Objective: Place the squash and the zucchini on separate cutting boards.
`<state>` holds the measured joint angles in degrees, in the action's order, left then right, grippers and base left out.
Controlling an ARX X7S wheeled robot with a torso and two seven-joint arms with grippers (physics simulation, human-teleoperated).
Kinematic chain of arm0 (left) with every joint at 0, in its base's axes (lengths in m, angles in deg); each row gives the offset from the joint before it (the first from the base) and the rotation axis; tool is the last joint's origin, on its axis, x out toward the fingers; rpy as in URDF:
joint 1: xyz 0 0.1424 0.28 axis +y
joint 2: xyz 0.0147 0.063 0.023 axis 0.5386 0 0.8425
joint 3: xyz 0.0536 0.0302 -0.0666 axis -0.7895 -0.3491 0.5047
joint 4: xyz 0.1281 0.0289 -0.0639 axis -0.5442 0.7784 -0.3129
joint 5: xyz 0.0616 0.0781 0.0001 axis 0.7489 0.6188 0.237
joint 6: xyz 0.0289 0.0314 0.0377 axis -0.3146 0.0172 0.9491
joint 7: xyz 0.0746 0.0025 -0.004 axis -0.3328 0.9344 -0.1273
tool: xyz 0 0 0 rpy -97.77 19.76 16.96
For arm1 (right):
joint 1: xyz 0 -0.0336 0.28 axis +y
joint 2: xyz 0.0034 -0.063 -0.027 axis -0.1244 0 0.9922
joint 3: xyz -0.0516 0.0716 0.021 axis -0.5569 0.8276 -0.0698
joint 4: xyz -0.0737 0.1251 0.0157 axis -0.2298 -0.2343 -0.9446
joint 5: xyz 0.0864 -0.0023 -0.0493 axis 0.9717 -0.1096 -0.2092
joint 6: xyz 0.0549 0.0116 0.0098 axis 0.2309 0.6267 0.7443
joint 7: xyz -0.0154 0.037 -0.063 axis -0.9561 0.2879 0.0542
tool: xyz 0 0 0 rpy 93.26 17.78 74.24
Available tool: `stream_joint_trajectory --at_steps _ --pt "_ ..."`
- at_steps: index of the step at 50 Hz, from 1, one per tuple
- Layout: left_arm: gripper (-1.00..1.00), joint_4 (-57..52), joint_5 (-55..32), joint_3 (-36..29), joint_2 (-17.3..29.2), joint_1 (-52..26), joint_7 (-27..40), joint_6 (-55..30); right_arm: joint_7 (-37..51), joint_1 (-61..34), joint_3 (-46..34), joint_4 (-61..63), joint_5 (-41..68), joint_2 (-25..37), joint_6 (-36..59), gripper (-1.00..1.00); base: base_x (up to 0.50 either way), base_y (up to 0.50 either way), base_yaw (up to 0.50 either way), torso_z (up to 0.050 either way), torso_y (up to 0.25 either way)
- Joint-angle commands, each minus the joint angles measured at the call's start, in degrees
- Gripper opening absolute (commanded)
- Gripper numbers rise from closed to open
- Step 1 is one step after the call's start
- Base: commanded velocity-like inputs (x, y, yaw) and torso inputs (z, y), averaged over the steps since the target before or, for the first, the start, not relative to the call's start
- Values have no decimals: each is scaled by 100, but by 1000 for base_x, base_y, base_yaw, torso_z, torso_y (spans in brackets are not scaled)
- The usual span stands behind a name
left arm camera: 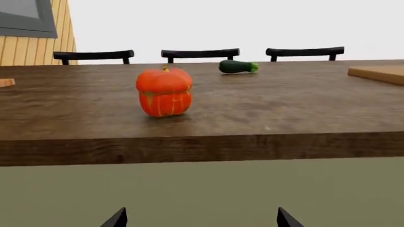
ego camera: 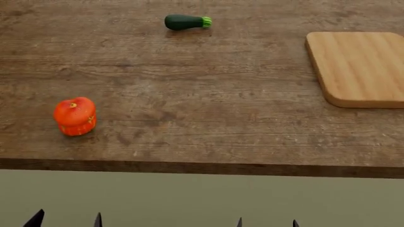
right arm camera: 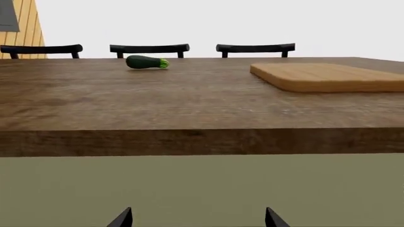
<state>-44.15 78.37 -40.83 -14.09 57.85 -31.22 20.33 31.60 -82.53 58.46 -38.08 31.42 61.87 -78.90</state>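
Note:
The orange-red squash [ego camera: 74,116] sits upright on the wooden table near its front left; it also shows in the left wrist view [left arm camera: 164,92]. The dark green zucchini [ego camera: 186,22] lies at the back of the table, stem end to the right, and shows in both wrist views [left arm camera: 238,66] [right arm camera: 146,62]. One tan cutting board [ego camera: 360,66] lies at the right [right arm camera: 328,76]. My left gripper [ego camera: 66,221] and right gripper [ego camera: 266,223] are open and empty, below and in front of the table's front edge; only their dark fingertips [left arm camera: 117,219] [right arm camera: 122,218] show.
The table's thick front edge [ego camera: 202,168] lies between both grippers and the vegetables. Three black chair backs [left arm camera: 199,53] stand behind the table's far side. A sliver of another tan board-like object [left arm camera: 5,82] shows at the table's far left in the left wrist view.

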Motion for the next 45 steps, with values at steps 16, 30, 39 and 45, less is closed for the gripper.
stream_joint_trajectory --at_steps 16,30,39,45 --pt "100 -3220 -1462 671 441 -2246 668 -5755 172 -23 -137 20 150 127 48 100 0 0 0 6 0" --pt "100 -789 -822 -257 713 -3744 555 -5702 236 -48 -222 -36 178 181 30 100 0 0 0 0 0" --pt "100 1123 -535 -600 586 -4470 410 -5035 278 -55 -264 -34 212 209 39 100 0 0 0 0 0" --pt "100 1982 -374 -831 488 -4984 349 -4831 297 -56 -285 -40 244 229 31 100 0 0 0 0 0"
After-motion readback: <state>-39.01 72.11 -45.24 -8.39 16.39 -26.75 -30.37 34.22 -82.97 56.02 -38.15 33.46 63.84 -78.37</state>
